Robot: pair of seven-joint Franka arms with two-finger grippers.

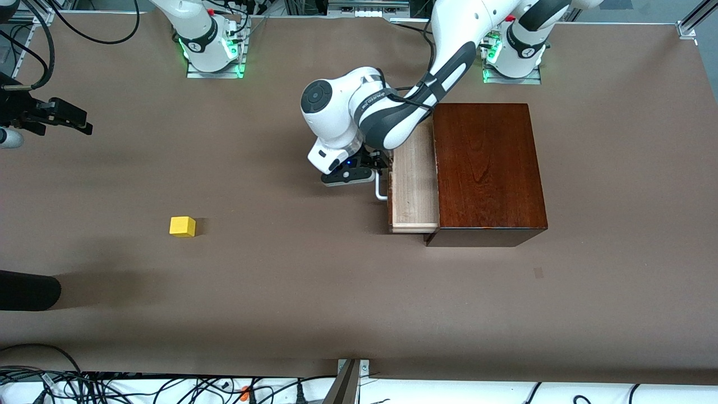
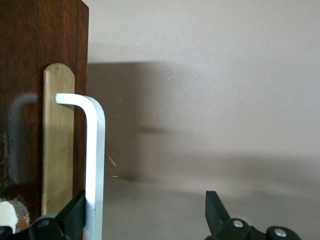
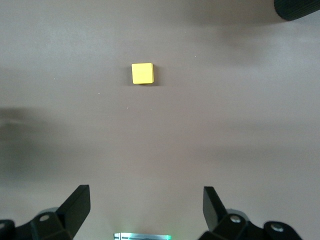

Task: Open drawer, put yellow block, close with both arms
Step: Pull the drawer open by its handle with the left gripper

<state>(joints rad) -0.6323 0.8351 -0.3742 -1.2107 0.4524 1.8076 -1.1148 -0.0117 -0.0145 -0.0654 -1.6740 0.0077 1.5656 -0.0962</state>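
Left wrist view alone shows the left pincer (image 2: 145,217) wide around the drawer handle (image 2: 94,160).

Setting: robotics lab. Evidence: brown-covered counter (image 1: 280,314); two bolted arm bases (image 1: 213,47) lit green; aluminium frame (image 1: 690,25); loose cables (image 1: 112,387) along the counter's edge.

Bright yellow block (image 1: 183,226) on a plain brown table (image 1: 280,292). Glossy reddish-brown box (image 1: 488,168) with visible grain; pale wood drawer (image 1: 414,185), white handle (image 2: 95,165). White arms (image 1: 359,112), black-grey segments.
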